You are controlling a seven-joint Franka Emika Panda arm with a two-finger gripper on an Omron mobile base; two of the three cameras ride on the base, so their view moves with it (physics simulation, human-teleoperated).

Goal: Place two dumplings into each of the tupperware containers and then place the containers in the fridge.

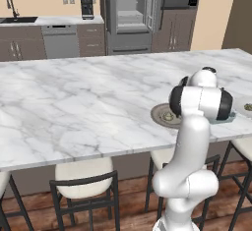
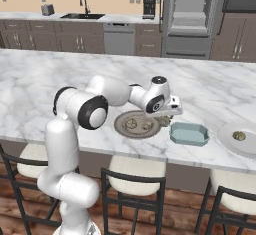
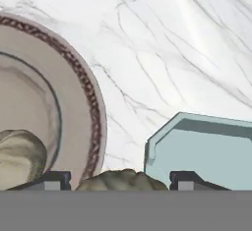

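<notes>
We hold a dumpling (image 3: 121, 180) pinched in our claw (image 3: 120, 181), with the tupperware container (image 3: 206, 151) at four o'clock, ready for dropping it in.

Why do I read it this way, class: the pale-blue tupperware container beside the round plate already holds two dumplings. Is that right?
Not quite. The tupperware container does sit beside the round plate, but it is empty; the right base view shows its bare floor. Two dumplings lie on that plate.
</notes>
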